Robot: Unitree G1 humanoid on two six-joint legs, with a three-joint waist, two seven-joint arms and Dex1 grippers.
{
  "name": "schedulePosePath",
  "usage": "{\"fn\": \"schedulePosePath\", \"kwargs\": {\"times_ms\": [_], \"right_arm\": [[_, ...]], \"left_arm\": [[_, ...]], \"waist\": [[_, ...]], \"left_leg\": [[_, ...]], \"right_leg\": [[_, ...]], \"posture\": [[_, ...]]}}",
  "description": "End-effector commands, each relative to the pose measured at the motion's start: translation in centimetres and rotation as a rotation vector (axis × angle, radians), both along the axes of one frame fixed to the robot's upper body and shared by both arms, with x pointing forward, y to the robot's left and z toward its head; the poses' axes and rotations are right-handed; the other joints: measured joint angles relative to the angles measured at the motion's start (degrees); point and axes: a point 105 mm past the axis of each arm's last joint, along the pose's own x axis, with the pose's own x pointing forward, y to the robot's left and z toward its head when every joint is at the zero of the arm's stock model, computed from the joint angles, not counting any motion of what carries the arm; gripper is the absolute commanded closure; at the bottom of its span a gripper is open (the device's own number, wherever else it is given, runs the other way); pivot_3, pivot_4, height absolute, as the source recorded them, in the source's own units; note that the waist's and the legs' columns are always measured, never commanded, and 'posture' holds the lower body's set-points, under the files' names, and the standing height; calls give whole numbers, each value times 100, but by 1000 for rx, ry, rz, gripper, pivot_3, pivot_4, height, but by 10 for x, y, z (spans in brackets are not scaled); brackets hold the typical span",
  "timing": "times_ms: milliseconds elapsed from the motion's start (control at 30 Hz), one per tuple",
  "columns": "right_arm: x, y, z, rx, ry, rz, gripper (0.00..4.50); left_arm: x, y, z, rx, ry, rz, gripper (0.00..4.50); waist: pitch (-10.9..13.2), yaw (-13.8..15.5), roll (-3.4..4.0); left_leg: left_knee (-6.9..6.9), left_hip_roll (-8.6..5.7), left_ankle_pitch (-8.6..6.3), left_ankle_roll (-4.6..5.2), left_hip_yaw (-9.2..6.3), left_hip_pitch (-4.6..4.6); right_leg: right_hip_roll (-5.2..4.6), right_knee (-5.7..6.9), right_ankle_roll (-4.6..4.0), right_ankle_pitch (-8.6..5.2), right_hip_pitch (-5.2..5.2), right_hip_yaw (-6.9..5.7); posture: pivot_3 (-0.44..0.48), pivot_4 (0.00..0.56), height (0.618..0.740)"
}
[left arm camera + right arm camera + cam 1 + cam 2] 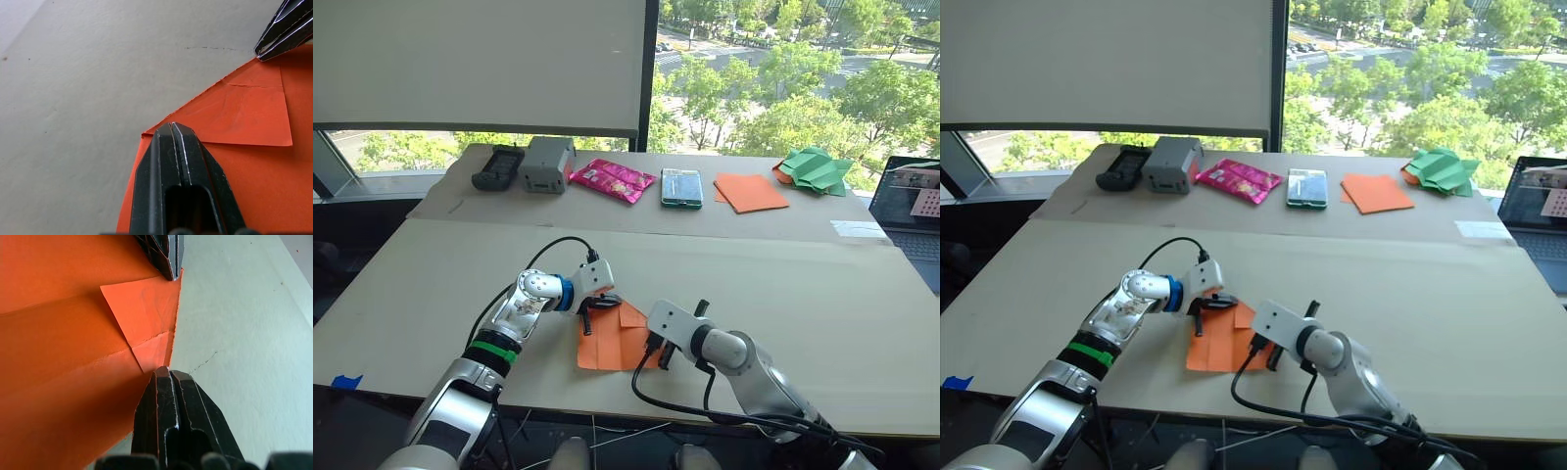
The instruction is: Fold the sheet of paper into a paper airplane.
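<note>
The thin bright orange sheet of paper (615, 343), one corner flap folded over, lies flat at the pale table's (822, 323) near edge. Left gripper (595, 311) and right gripper (658, 352), jaws closed, press its folded end. Most folds remain.

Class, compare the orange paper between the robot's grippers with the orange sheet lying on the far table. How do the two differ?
The sheet of paper has a corner folded over and visible creases; the far orange sheet lies flat and smooth. The near one has both grippers at its folded edge; the far one lies untouched. Both are bright orange.
</note>
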Motion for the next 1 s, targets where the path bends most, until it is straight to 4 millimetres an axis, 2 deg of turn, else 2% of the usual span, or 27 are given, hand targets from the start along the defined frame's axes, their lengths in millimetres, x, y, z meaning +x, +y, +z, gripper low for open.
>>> {"fn": "schedulePosePath", "kwargs": {"times_ms": [33, 200, 300, 367, 467, 567, 633, 700, 767, 967, 1000], "right_arm": [[-24, -30, -50, -108, 234, -86, 4468], [-28, -36, -48, -113, 240, -102, 4468], [-20, -35, -37, -74, 197, -126, 4468], [-9, -34, -21, -17, 142, -144, 4468], [7, -25, 25, 172, -4, -100, 4468], [9, -11, 62, 376, -57, -21, 4468], [9, 1, 72, 436, -55, 29, 4468], [10, 14, 69, 425, -45, 62, 4468], [18, 27, 55, 379, -13, 57, 4468], [24, 44, 26, 283, 44, 71, 4468], [23, 43, 14, 244, 74, 63, 4468]], "left_arm": [[-6, 10, -22, 75, 60, 12, 4500], [-6, 9, -22, 74, 61, 10, 4500], [-6, 8, -22, 74, 60, 8, 4500], [-5, 7, -21, 69, 56, 9, 4500], [-3, 7, -19, 65, 46, 11, 4500], [-2, 7, -18, 66, 40, 10, 4500], [-1, 7, -17, 66, 38, 10, 4500], [-1, 7, -17, 64, 36, 11, 4500], [-1, 7, -16, 62, 34, 13, 4500], [0, 9, -13, 50, 23, 33, 4500], [2, 14, -8, 25, 19, 61, 4500]], "waist": [[-2, 1, -2], [-3, 1, -6], [-2, 1, -8], [0, 1, -9], [18, 4, -8], [64, -3, 5], [70, -17, 11], [74, -24, 21], [74, -24, 21], [76, -9, 22], [77, -16, 24]], "left_leg": [[0, 0, 0, 0, 0, 0], [0, 0, -1, -2, 1, 0], [0, -1, -2, -3, 1, -2], [0, -1, -2, -3, 1, -4], [0, -1, -2, -3, 0, -9], [0, -2, -2, -3, 1, -24], [0, -1, -2, -2, -1, -19], [-3, -1, -1, -2, -2, -17], [-4, -1, -1, -2, -2, -16], [-3, -2, 0, 0, 1, -23], [-2, -3, 0, 0, 1, -24]], "right_leg": [[0, 0, 0, 0, 0, 0], [-6, -4, 0, -2, 0, -4], [-8, -6, 0, -3, 0, -6], [-8, -8, 0, -3, 0, -8], [-8, -8, 1, -3, -3, -11], [-8, -14, 1, -3, -12, -11], [-8, -10, 1, -3, -10, -13], [-8, -8, 1, -3, -11, -14], [-8, -6, 1, -3, -11, -17], [-8, -7, 1, -3, -12, -14], [-8, -6, 1, -2, -11, -14]], "posture": [[0, 150, 702], [0, 150, 702], [0, 150, 702], [0, 150, 702], [0, 150, 702], [0, 150, 702], [0, 150, 702], [0, 150, 702], [0, 150, 702], [0, 150, 702], [0, 150, 702]]}}
